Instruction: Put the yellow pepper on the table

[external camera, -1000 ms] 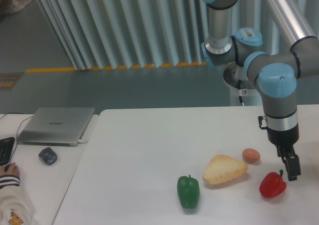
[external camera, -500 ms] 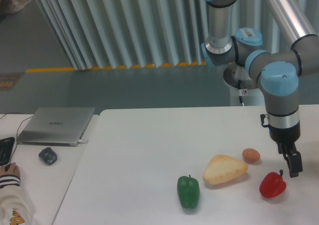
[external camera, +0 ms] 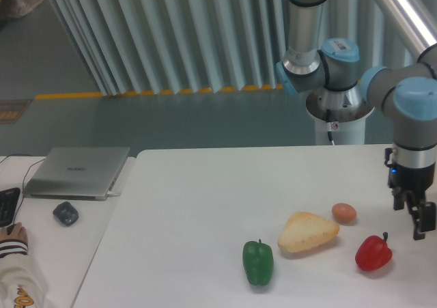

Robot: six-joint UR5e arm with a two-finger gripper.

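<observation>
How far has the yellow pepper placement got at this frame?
Nothing looks done: no yellow pepper is in view. The white table holds a glossy red pepper, a green pepper, a bread wedge and a brown egg. The hand holds nothing visible. Everything remains.

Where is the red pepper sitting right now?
The red pepper sits on the white table at the lower right of the camera view, right of the bread piece, below the egg, just left of the gripper.

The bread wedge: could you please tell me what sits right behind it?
An egg sits just behind the bread at its right end, on the table. The egg's lower edge is hidden by the bread.
</observation>
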